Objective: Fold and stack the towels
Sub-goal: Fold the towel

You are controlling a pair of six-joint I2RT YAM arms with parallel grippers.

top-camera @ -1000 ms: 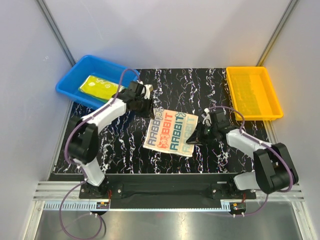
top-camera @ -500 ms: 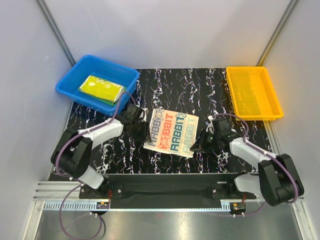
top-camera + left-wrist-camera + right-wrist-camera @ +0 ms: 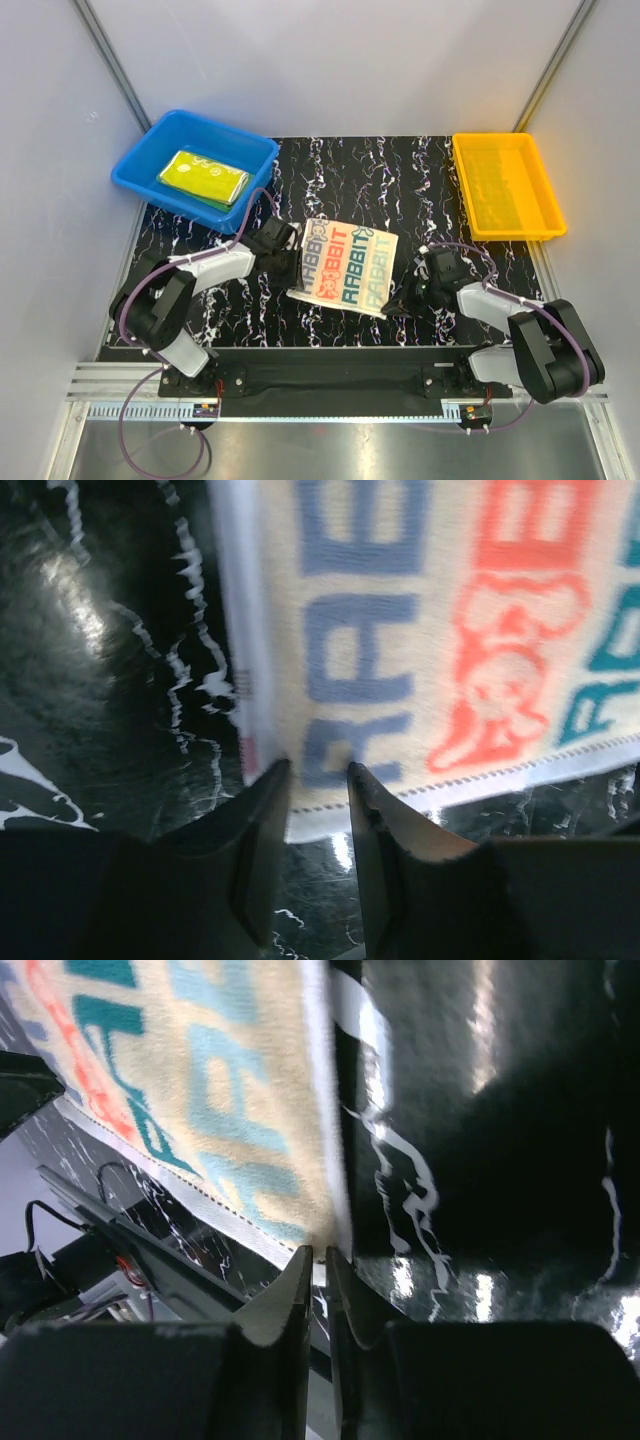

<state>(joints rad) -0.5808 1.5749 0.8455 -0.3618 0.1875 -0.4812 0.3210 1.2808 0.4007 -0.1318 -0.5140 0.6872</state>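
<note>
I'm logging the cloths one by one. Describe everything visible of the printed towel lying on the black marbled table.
The cream terry towel with RABBIT lettering in navy, coral and teal lies flat, a slightly skewed rectangle with a white stitched hem, on the black marbled table. The left gripper straddles its near left corner; the right gripper pinches its near right corner.

Right pincer (image 3: 320, 1260) tips nearly together on lettered towel (image 3: 200, 1080) corner, prob. nipping hem, over black marbled table (image 3: 480, 1160).

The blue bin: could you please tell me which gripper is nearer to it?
Left. The left gripper sits close by the blue bin; the right gripper lies far off, beyond the lettered towel.
</note>
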